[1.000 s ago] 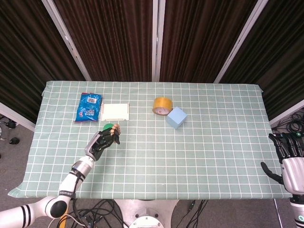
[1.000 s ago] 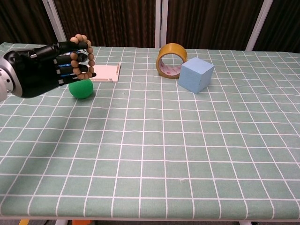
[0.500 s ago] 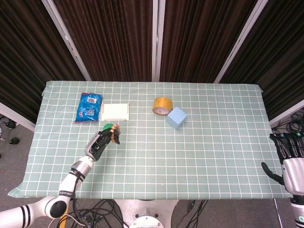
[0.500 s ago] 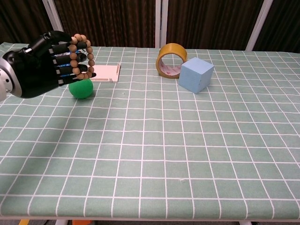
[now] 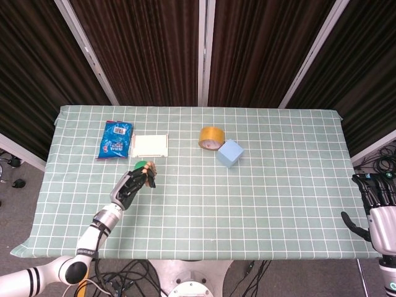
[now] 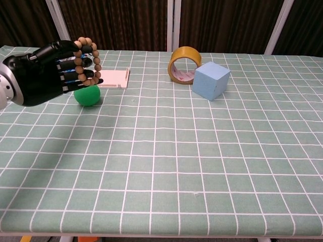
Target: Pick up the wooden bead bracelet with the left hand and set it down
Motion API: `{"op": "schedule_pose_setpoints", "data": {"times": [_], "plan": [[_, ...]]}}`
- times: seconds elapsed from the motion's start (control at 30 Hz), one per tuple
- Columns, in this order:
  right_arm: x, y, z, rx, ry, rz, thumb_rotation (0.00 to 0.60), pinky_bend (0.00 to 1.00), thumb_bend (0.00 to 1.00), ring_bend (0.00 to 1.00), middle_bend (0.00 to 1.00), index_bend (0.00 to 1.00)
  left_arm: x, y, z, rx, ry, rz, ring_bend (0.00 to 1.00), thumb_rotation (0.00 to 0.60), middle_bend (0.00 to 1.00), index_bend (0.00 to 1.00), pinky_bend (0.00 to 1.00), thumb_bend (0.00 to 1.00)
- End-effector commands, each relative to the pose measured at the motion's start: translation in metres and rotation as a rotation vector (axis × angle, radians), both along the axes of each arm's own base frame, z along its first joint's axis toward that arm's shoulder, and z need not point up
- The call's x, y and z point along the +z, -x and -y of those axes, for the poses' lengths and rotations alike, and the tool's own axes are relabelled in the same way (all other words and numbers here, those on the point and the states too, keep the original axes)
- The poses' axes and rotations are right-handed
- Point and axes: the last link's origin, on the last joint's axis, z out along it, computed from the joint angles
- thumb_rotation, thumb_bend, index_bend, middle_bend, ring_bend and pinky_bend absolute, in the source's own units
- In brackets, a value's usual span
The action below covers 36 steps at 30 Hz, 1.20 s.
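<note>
My left hand (image 6: 43, 73) (image 5: 131, 187) hovers above the left part of the table and grips the wooden bead bracelet (image 6: 88, 61) (image 5: 150, 174), a ring of round brown beads looped over its fingers. The bracelet hangs off the table, just above a green ball (image 6: 87, 95) (image 5: 142, 165). At the far right edge of the head view my right hand (image 5: 376, 201) stays off the table with fingers spread and nothing in it; the chest view does not show it.
A white flat box (image 5: 150, 145) (image 6: 113, 78) lies behind the ball, a blue snack bag (image 5: 116, 139) to its left. A yellow tape roll (image 5: 211, 137) (image 6: 184, 64) and a light-blue cube (image 5: 229, 153) (image 6: 211, 80) stand at centre back.
The left hand has shifted only slightly, its fingers moving a little around the bracelet. The right hand has not moved.
</note>
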Motion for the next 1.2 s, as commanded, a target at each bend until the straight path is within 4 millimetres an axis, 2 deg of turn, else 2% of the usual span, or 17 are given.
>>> {"op": "schedule_pose_setpoints", "data": {"times": [0.03, 0.2, 0.37, 0.67, 0.87, 1.2], "plan": [[0.0002, 0.0, -0.0002, 0.001, 0.001, 0.0, 0.6, 0.0, 0.16, 0.0, 0.19, 0.05, 0.0, -0.0004, 0.0004, -0.003, -0.002, -0.002, 0.55, 0.482, 0.66, 0.53, 0.12, 0.63], [0.0008, -0.0001, -0.0009, 0.006, 0.006, 0.002, 0.6, 0.0, 0.16, 0.0, 0.19, 0.05, 0.0005, -0.0014, 0.001, -0.002, -0.002, 0.003, 0.55, 0.498, 0.67, 0.53, 0.12, 0.67], [0.0011, 0.0002, -0.0013, 0.008, 0.009, 0.003, 0.6, 0.0, 0.16, 0.0, 0.19, 0.05, 0.001, -0.0016, 0.0011, -0.003, -0.002, -0.003, 0.55, 0.6, 0.66, 0.53, 0.12, 0.75], [0.0013, 0.0003, -0.001, 0.009, 0.011, 0.004, 0.6, 0.0, 0.16, 0.0, 0.19, 0.05, 0.0014, -0.0018, 0.0002, 0.004, -0.007, -0.007, 0.53, 0.6, 0.63, 0.52, 0.12, 0.87], [0.0009, -0.0003, 0.0, 0.011, 0.008, 0.003, 0.6, 0.0, 0.16, 0.0, 0.19, 0.05, 0.0008, -0.0022, 0.0009, 0.002, -0.007, -0.008, 0.5, 0.6, 0.59, 0.47, 0.12, 1.0], [0.0012, -0.0001, -0.0001, 0.008, 0.01, 0.003, 0.6, 0.0, 0.16, 0.0, 0.19, 0.05, -0.0001, -0.0033, 0.002, -0.014, -0.003, -0.008, 0.42, 0.6, 0.5, 0.36, 0.12, 1.0]]}}
